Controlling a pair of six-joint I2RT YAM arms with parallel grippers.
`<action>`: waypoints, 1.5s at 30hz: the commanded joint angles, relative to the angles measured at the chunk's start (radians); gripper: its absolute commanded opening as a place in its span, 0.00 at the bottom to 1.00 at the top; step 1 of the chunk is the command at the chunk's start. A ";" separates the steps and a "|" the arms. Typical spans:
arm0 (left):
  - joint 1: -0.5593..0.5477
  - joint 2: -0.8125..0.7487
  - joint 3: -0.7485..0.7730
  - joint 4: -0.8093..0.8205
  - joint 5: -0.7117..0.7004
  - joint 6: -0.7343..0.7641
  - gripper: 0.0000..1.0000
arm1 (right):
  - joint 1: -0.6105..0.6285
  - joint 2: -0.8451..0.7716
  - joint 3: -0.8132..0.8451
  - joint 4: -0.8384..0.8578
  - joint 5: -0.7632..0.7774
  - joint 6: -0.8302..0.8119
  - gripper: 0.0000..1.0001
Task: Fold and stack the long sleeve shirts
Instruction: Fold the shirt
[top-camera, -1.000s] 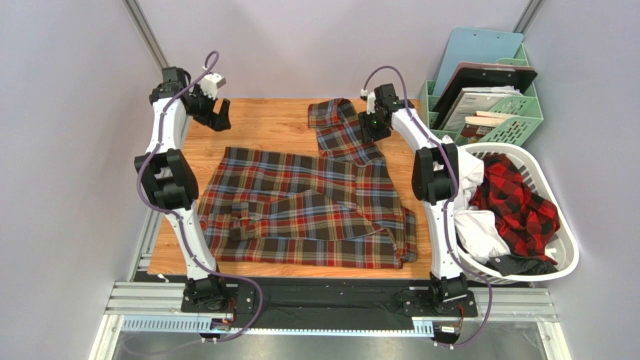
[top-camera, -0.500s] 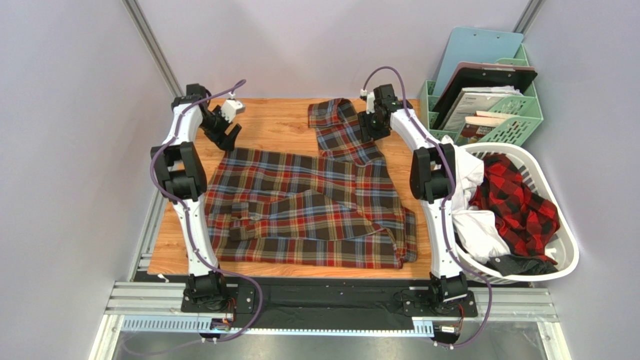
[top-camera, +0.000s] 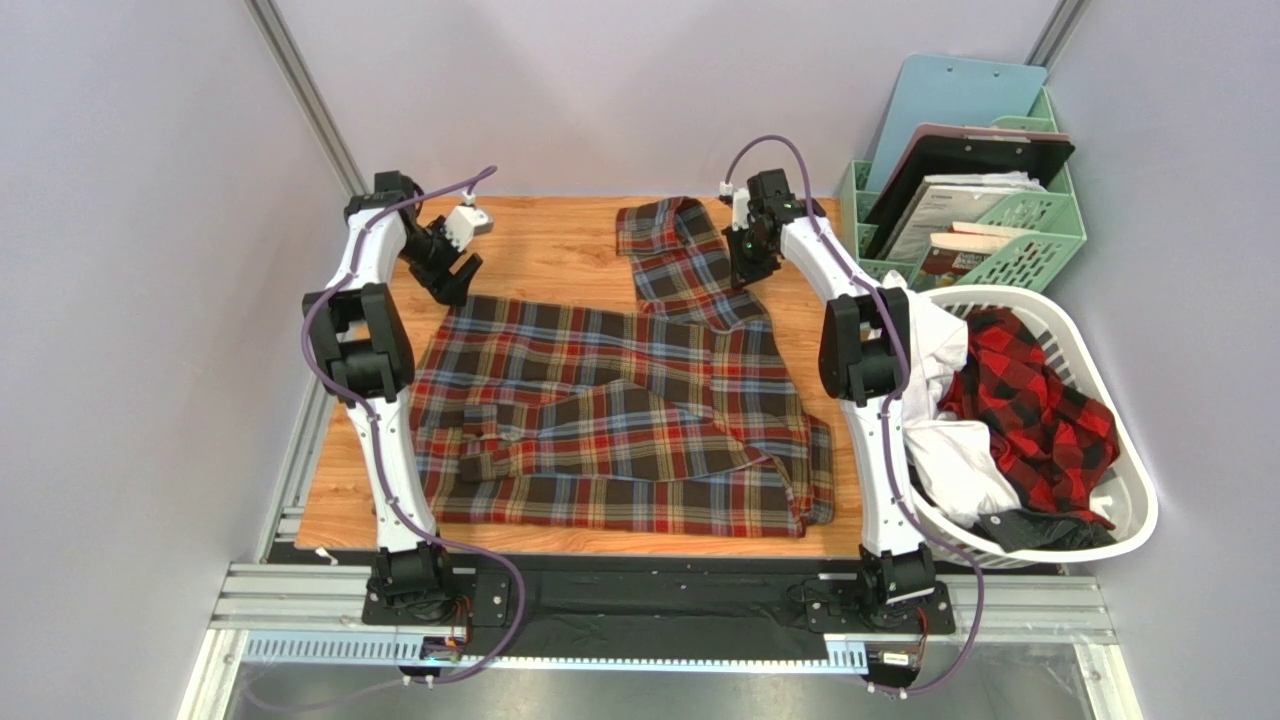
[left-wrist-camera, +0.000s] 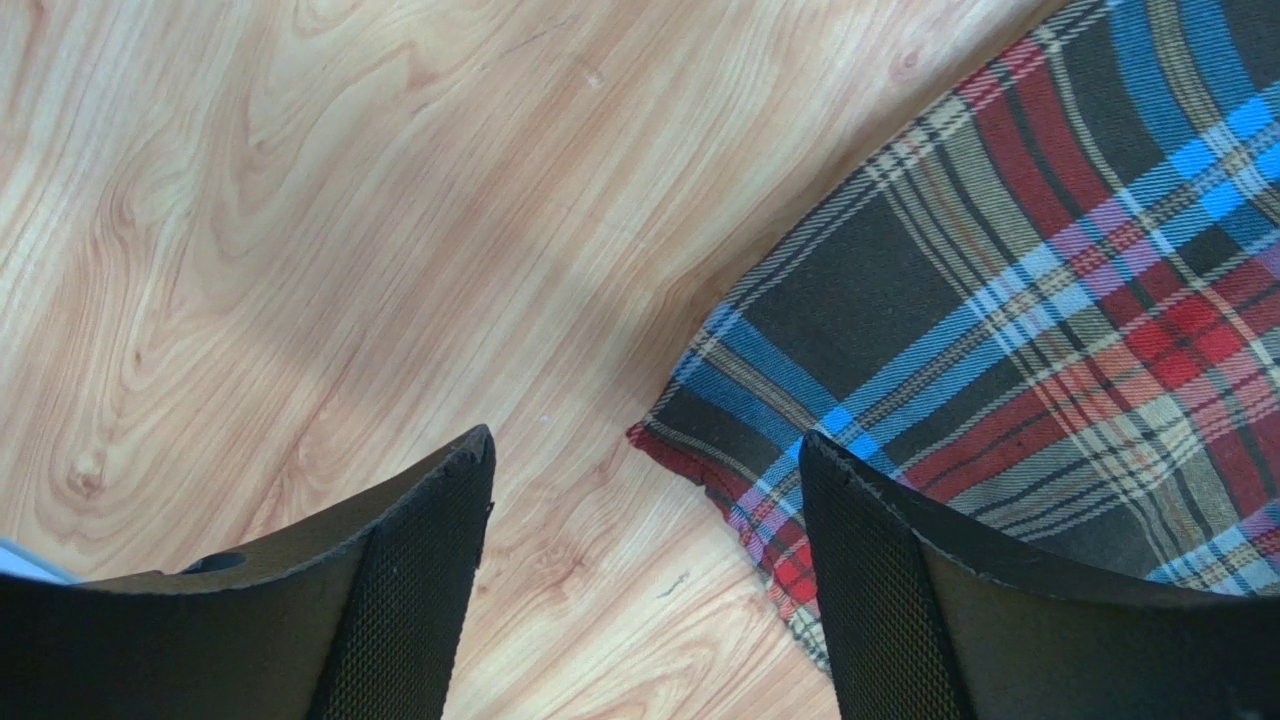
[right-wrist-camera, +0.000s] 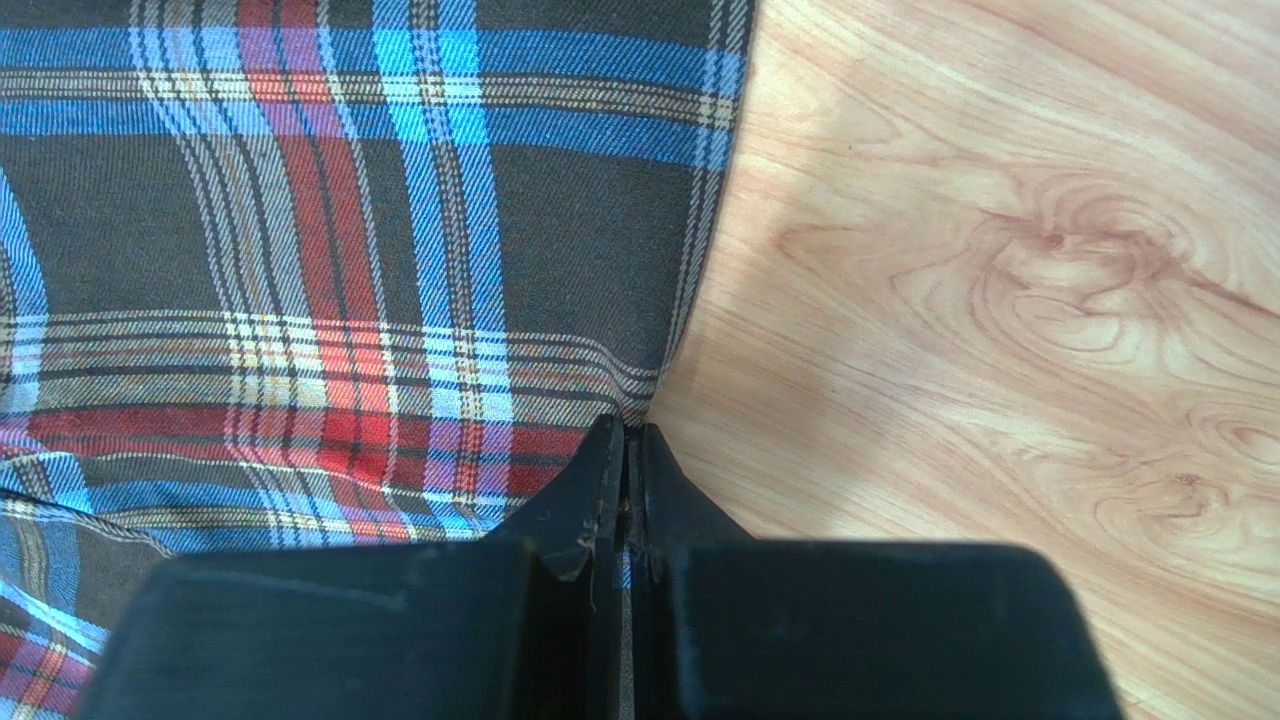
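Note:
A dark brown-olive tartan shirt (top-camera: 616, 413) lies spread on the wooden table (top-camera: 556, 248), one sleeve (top-camera: 679, 263) reaching to the far edge. My left gripper (top-camera: 446, 278) is open, low over the shirt's far left corner (left-wrist-camera: 706, 435), which lies between its fingers (left-wrist-camera: 413, 570). My right gripper (top-camera: 747, 255) is shut on the right edge of the sleeve (right-wrist-camera: 451, 300), a thin strip of cloth pinched between its fingertips (right-wrist-camera: 601, 465). A red-and-black check shirt (top-camera: 1044, 405) lies in the white laundry basket (top-camera: 1120, 533).
The basket stands off the table's right side, with white and dark clothes in it. A green rack (top-camera: 1037, 225) with clipboards and papers stands at the back right. Grey walls close in the left and back. Bare wood shows along the far left of the table.
My left arm has swung in from the far left corner and down to the shirt's far left corner. My right gripper has stayed on the sleeve.

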 joint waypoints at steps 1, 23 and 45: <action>-0.001 -0.029 0.026 -0.037 0.080 0.068 0.77 | -0.002 0.005 0.027 0.004 -0.017 -0.023 0.00; -0.035 0.063 0.086 -0.036 0.065 0.246 0.54 | -0.003 -0.032 0.006 0.032 -0.018 -0.064 0.00; -0.024 -0.047 0.079 -0.065 0.080 0.208 0.00 | -0.006 -0.142 0.027 0.125 0.011 -0.077 0.00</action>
